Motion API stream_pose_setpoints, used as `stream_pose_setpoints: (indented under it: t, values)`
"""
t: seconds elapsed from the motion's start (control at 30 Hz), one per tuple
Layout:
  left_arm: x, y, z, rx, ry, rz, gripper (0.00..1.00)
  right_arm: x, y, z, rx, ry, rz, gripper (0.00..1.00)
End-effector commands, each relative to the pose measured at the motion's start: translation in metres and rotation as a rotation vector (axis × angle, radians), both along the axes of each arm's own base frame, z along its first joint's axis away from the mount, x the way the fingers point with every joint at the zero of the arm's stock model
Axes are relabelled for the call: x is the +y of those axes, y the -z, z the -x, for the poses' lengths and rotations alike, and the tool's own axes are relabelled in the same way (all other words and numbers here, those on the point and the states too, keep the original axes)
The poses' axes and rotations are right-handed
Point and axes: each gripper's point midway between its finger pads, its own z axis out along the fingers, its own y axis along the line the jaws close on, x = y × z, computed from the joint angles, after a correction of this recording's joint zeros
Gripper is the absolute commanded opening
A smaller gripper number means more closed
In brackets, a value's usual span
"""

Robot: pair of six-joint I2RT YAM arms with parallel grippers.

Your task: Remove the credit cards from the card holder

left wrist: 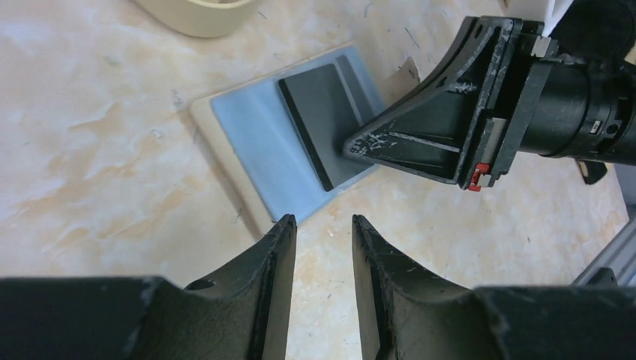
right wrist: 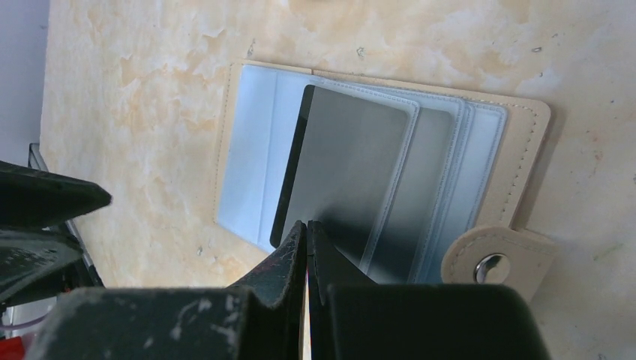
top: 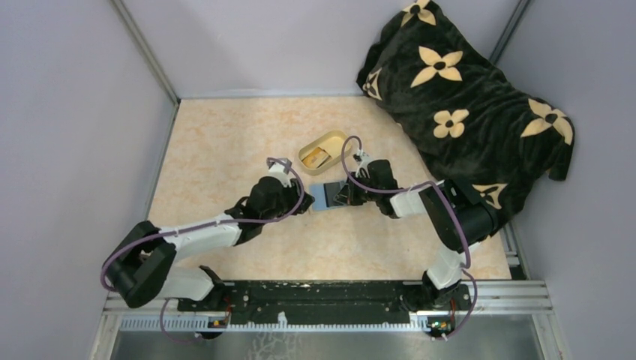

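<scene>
Credit card [right wrist: 352, 161]: black, lying flat on the open card holder and partly drawn out of its front pocket. The exposed edge faces the table's left side.
Further cards: a second dark face shows in the pocket behind. Cannot tell whether it is a card.
Card holder [right wrist: 247, 172]: open flat with its blue-grey faces up, near the centre of the table [top: 210, 150]. Opened out this way, the pockets are exposed from above.
Closing tab [right wrist: 491, 262]: folded outward toward the right edge, clear of the pockets.
Right gripper [right wrist: 306, 229]: fingers pressed together, with the narrow tip set on the card's near edge. Judged purpose: to slide the card out rather than pinch it.
Left gripper [left wrist: 322, 225]: fingers slightly spread and holding nothing, just off the holder's left-hand edge. Judged purpose: to receive the card or to steady the holder.
Dish [left wrist: 199, 19]: just beyond the holder, toward the far edge. It is a likely drop point.
Blanket [top: 465, 97]: covers the far right corner, well apart from the work.
</scene>
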Motion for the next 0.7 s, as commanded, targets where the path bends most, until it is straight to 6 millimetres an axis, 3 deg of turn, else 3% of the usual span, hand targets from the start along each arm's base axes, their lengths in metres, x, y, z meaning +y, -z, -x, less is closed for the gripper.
stream_pose_setpoints:
  t: [0.0,0.17,0.23,0.37,0.6,0.67]
  values:
    - [-0.032,0.000,-0.007,-0.025,0.118,0.051,0.40,0.001,-0.010,-0.005,-0.033,0.003,0.020,0.00]
    - [-0.055,0.007,-0.031,-0.020,0.179,0.143,0.38,-0.005,-0.022,-0.013,-0.059,0.034,0.012,0.00]
    - [-0.056,0.012,-0.038,0.002,0.201,0.187,0.37,-0.009,-0.035,-0.017,-0.090,0.053,0.004,0.00]
    - [-0.047,0.030,-0.048,0.022,0.165,0.177,0.37,-0.022,-0.037,-0.023,-0.097,0.091,0.011,0.00]
    - [-0.038,0.039,-0.053,0.030,0.142,0.177,0.37,-0.029,-0.018,-0.024,-0.064,0.108,0.044,0.00]
    - [-0.041,0.039,-0.052,0.037,0.155,0.198,0.37,-0.030,-0.002,-0.023,-0.025,0.110,0.061,0.00]
